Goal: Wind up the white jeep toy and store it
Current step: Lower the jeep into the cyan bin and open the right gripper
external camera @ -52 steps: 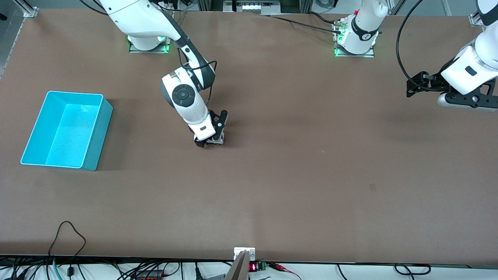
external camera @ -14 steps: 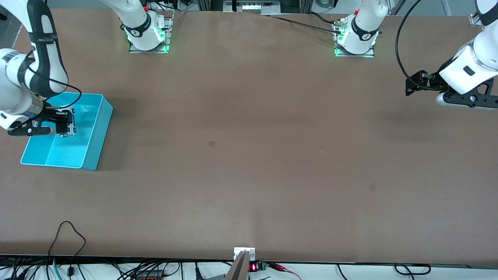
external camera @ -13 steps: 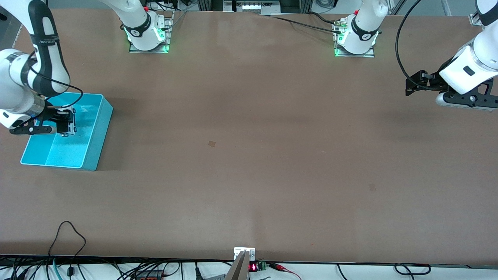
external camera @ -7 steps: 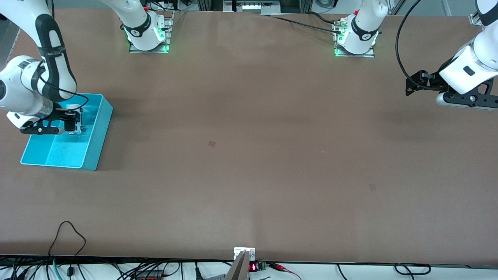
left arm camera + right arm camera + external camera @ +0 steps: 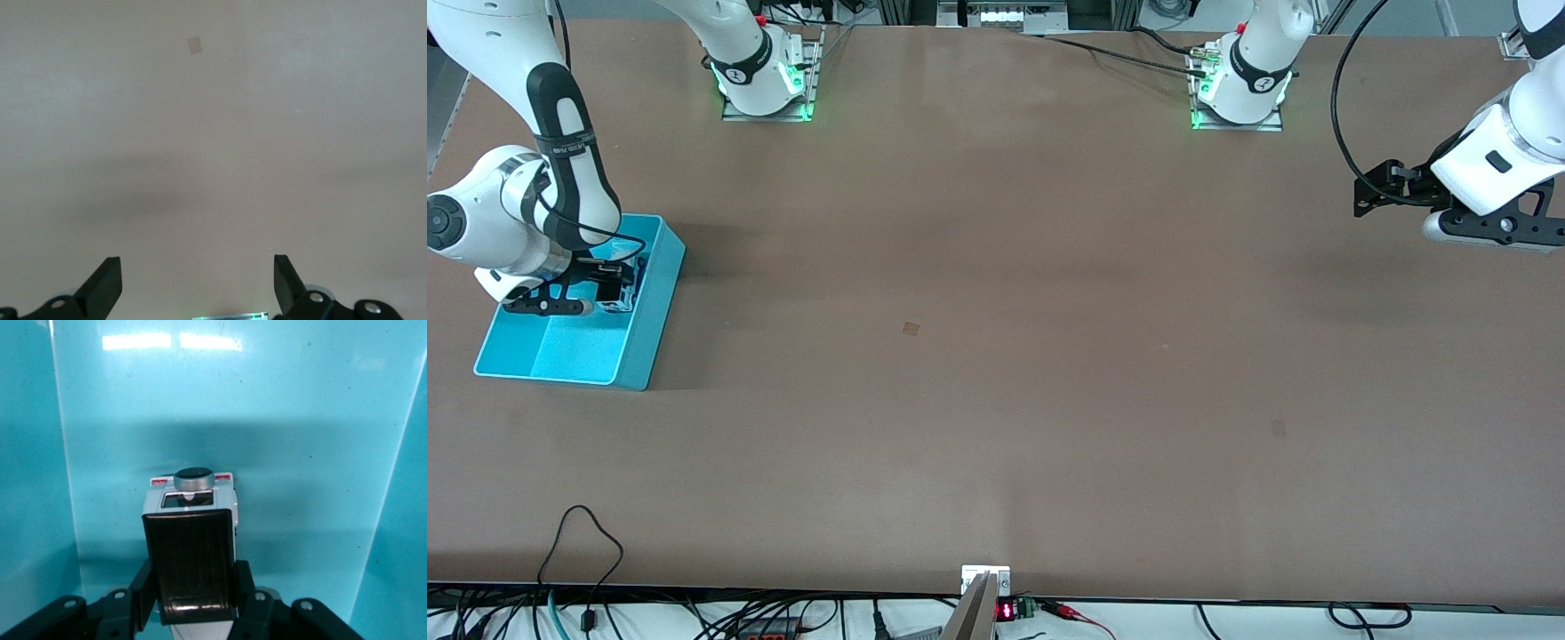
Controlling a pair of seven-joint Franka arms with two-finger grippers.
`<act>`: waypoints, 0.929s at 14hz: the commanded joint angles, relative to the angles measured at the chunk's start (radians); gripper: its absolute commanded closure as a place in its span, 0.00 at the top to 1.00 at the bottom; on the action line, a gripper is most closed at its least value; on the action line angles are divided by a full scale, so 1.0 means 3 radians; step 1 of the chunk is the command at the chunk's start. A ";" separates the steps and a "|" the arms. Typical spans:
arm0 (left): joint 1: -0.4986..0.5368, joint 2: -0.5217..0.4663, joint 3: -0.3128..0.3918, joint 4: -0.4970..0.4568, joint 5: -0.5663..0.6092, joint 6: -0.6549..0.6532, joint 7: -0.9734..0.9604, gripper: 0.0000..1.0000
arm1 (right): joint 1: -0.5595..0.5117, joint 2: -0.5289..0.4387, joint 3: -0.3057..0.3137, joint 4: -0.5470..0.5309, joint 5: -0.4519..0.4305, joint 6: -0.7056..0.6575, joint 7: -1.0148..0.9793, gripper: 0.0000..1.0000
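The toy car (image 5: 192,540) is being gripped by its sides between the fingers of the right gripper (image 5: 193,600) and held inside the blue bin (image 5: 645,302), its ribbed black roof facing the wrist camera and the bin floor lying under it. In the front view the right gripper (image 5: 609,289) is being held over the bin, at the right arm's end of the table (image 5: 996,356). The left gripper (image 5: 197,287) is being kept waiting with fingers wide apart over bare tabletop at the left arm's end.
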 commanded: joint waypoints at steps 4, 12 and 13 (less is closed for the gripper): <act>0.0003 -0.0051 0.0017 -0.0020 -0.0085 -0.0047 0.0022 1.00 | -0.0020 -0.0210 0.0013 0.0073 0.0086 -0.0006 -0.0343 1.00; 0.0008 -0.0051 0.0017 -0.0020 -0.0095 -0.0062 0.0022 1.00 | 0.0006 -0.0594 0.0013 0.0803 0.0030 -0.0960 -0.0579 1.00; 0.0008 -0.0051 0.0017 -0.0020 -0.0095 -0.0062 0.0022 1.00 | 0.0016 -0.0584 0.0008 0.0982 0.0030 -0.1144 -0.0543 1.00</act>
